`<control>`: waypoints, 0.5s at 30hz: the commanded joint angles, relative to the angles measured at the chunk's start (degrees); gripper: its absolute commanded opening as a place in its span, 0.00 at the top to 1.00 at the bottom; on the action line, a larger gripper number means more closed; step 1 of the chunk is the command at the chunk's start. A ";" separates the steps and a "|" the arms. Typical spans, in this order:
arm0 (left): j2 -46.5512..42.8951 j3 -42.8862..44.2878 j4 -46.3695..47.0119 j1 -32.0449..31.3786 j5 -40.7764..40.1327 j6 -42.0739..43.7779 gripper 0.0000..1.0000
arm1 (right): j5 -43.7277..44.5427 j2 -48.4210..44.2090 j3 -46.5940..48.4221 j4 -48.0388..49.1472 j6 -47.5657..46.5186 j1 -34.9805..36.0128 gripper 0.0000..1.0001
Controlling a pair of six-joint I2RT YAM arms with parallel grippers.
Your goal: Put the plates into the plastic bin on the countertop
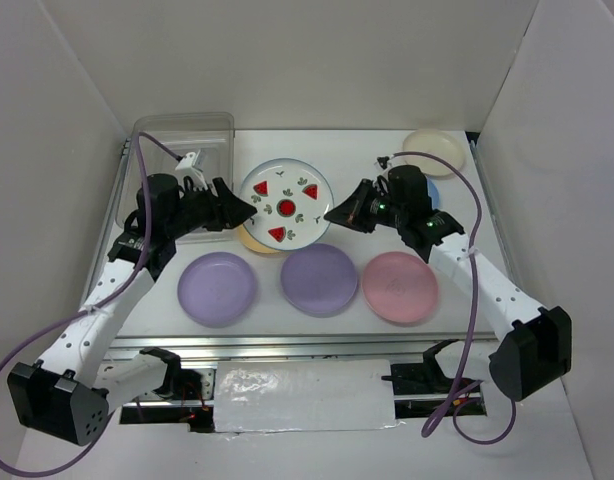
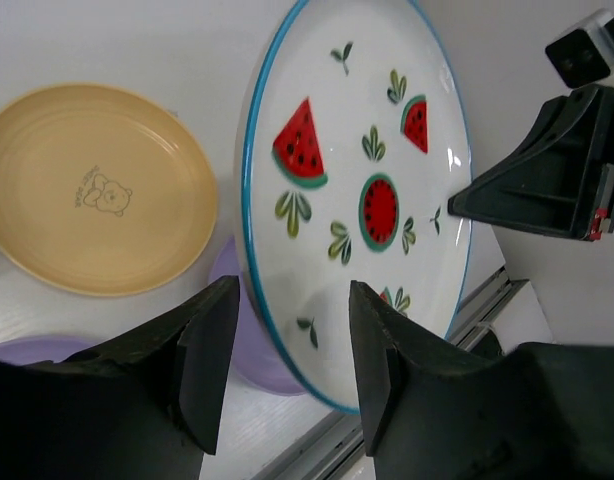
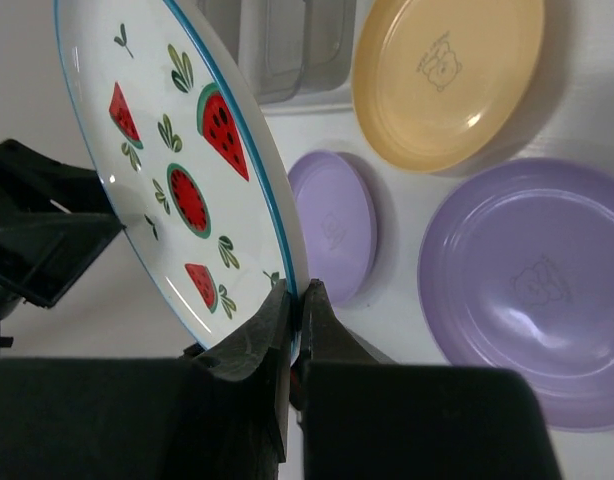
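Note:
The white plate with red fruit marks (image 1: 285,205) is held tilted above the countertop (image 1: 347,150). My right gripper (image 1: 337,213) is shut on its right rim, as the right wrist view (image 3: 297,295) shows. My left gripper (image 1: 249,210) is open, with its jaws on either side of the plate's left rim (image 2: 292,300). The clear plastic bin (image 1: 182,120) stands at the back left, behind my left gripper. The yellow-orange plate (image 1: 253,241) lies partly under the held plate. Two lilac plates (image 1: 218,288) (image 1: 319,279) and the pink plate (image 1: 399,286) lie in a row at the front.
The cream plate (image 1: 434,150) lies at the back right. The blue plate (image 1: 433,192) is mostly hidden under my right arm. A metal rail (image 1: 307,345) runs along the front edge. White walls stand on both sides and behind.

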 commanded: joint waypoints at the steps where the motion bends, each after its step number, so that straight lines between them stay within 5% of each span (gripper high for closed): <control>1: 0.62 -0.24 5.91 0.35 1.47 -1.42 0.40 | -5.10 -2.80 0.77 7.36 1.35 1.43 1.00; 3: 1.14 -0.06 5.91 0.35 1.38 -1.25 0.43 | -5.37 -2.97 0.59 7.63 1.52 1.70 1.00; 6: 1.32 0.29 5.91 0.35 1.56 -1.33 0.67 | -5.28 -2.89 0.24 7.97 1.53 2.13 1.00; 7: 1.76 0.64 5.56 0.44 1.38 -1.59 0.91 | -5.28 -2.97 0.15 8.06 1.61 2.05 1.00; 8: 2.28 1.16 4.95 0.35 0.95 -1.68 1.00 | -5.45 -3.06 0.15 8.06 1.53 2.05 1.00; 10: 2.73 2.31 3.19 0.35 -1.85 -2.47 1.00 | -5.45 -3.50 0.07 8.15 1.44 1.96 0.96; 11: 2.20 2.40 3.09 0.35 -3.26 -3.00 1.00 | -5.28 -3.50 0.07 8.07 1.26 1.96 0.89; 12: 1.76 2.14 3.70 0.52 -4.32 -3.87 1.00 | -5.19 -4.02 -0.11 7.98 1.09 1.70 0.52; 13: 0.63 1.87 3.88 0.79 -6.77 -4.32 1.00 | -5.02 -4.29 -0.20 7.80 1.09 1.44 0.33; 14: 0.18 2.13 3.71 1.31 -8.18 -5.71 1.00 | -3.80 -4.90 -0.63 7.37 1.26 0.82 0.01; 15: -0.08 2.57 2.58 1.93 -9.76 -6.60 1.00 | -3.26 -5.17 -1.07 7.19 1.09 0.30 0.00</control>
